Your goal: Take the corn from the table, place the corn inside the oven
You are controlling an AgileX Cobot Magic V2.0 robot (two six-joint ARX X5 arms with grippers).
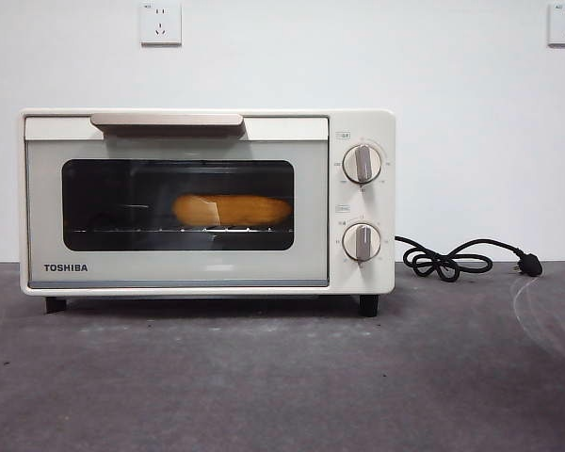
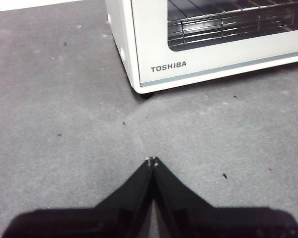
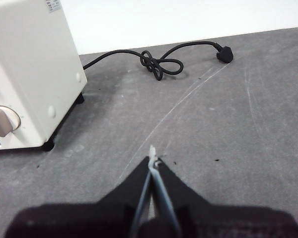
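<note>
The yellow-orange corn (image 1: 233, 210) lies on the wire rack inside the cream oven (image 1: 207, 202), seen through the dark glass of its shut door. The oven stands on the dark grey table (image 1: 282, 377). My left gripper (image 2: 152, 160) hovers over bare table in front of the oven's near left corner (image 2: 139, 74), jaws shut and empty. Over the table to the right of the oven's side wall (image 3: 30, 69) sits my right gripper (image 3: 153, 161), also shut and holding nothing. Neither gripper appears in the front view.
The oven's black cord (image 1: 452, 259) lies coiled on the table to the right of the oven, its plug (image 3: 224, 53) at the far end. A beige bar handle (image 1: 167, 121) tops the door; two knobs (image 1: 362, 202) sit on the right panel.
</note>
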